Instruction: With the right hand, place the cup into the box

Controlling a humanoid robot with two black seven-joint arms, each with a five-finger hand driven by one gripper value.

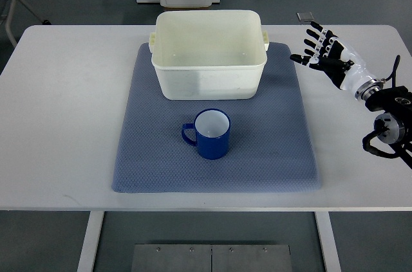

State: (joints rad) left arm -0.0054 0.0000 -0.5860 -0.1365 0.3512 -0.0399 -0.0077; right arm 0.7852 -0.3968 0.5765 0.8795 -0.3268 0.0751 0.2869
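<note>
Blue enamel cup (211,134) upright on a blue-grey textured mat (283,163), just before a cream plastic box (209,79), right hand (324,50) spread, empty, well apart over the white table (58,124).

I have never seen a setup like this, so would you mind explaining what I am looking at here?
This is one camera looking steeply down from the robot's own side onto a white table. The black-and-white mechanical thing at the right is the robot's right hand, fingers spread, holding nothing, above the table beside the mat. A blue mat carries a cream plastic box, which looks empty, and a blue cup standing upright just in front of it, handle towards the picture's left. The left arm is out of view.
</note>
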